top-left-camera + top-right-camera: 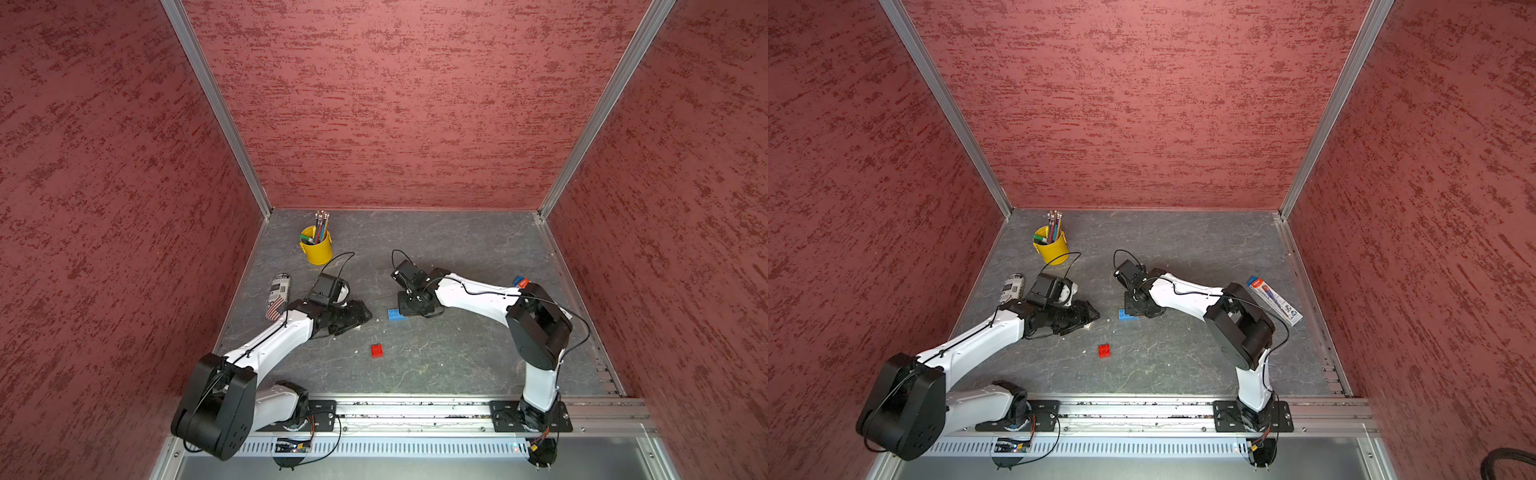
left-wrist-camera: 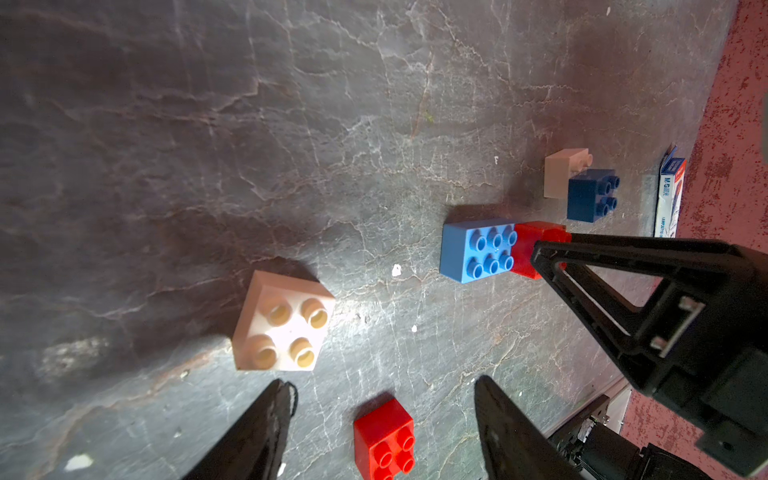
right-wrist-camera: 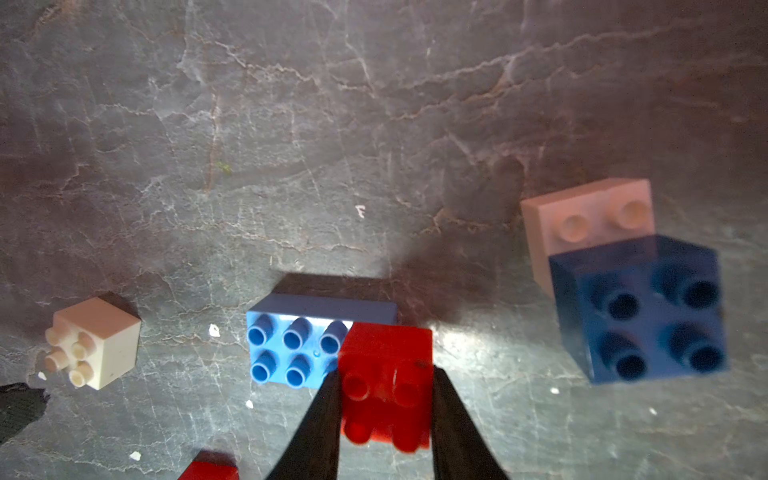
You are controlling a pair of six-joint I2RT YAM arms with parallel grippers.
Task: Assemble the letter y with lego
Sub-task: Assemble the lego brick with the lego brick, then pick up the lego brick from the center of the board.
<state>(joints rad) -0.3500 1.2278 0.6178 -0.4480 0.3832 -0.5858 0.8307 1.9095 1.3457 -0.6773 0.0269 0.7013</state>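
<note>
Near the middle of the grey, stone-patterned table (image 1: 465, 249), in both top views, the right claw (image 1: 410, 309) bends down over one end of a long light-blue studded plastic brick (image 1: 394, 314). The left claw (image 1: 360, 318) hangs low just beside it, toward the left edge. A loose red square plastic brick (image 1: 377, 350) lies apart, nearer the edge where the arms are mounted.

Seen from the left wrist, the left claw's fingers (image 2: 259, 428) stand spread and empty above the table, the loose red brick showing between them, with a white square studded brick (image 2: 282, 322) near one of them. Beyond, a dark-blue square brick (image 2: 592, 195) touches a second white brick (image 2: 563, 170). Whether those two are pressed together I cannot tell.

Seen from the right wrist, the right claw pinches a red square studded brick (image 3: 386, 349) by its sides, tilted over the last studs of the long brick. It does not look seated flat.

By my reading the build is barely begun. One red arm is only being joined, and the other red arm, the stem and the tail are all left.
</note>
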